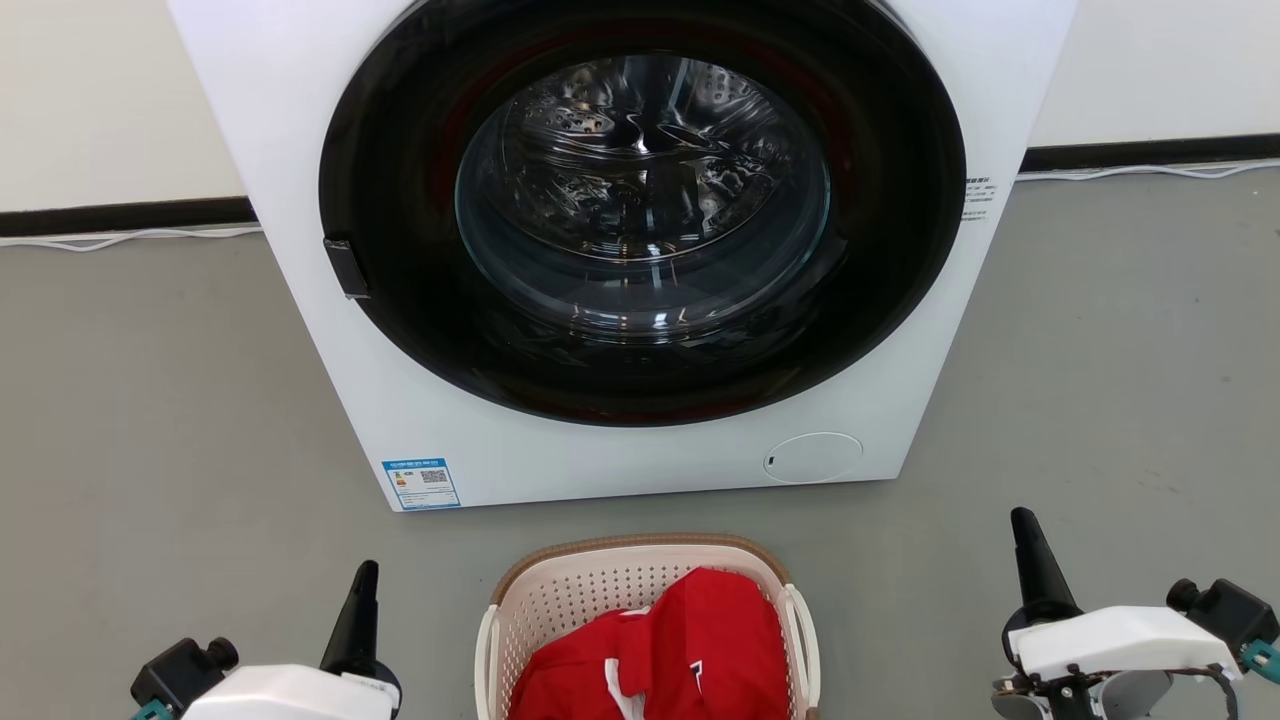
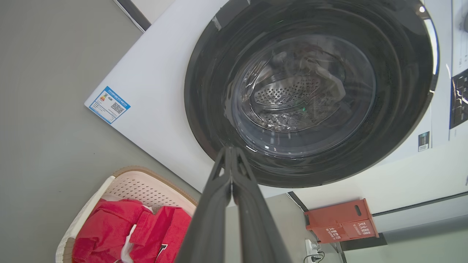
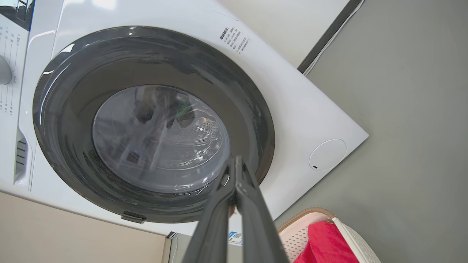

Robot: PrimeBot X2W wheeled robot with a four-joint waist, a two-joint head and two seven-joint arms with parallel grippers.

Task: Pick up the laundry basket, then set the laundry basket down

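laundry basket [image 1: 585,598] on floor [image 1: 150,400] | left fingers [image 1: 361,612] closed | right fingers [image 1: 1036,572] closed

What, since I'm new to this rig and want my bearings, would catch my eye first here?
The white washing machine with its big round dark door, closed, stands dead ahead on the grey floor. Just before it, at the head view's bottom centre, sits the laundry basket holding a bright red garment. The shut left fingers and right fingers point up on either side of the basket, apart from it.
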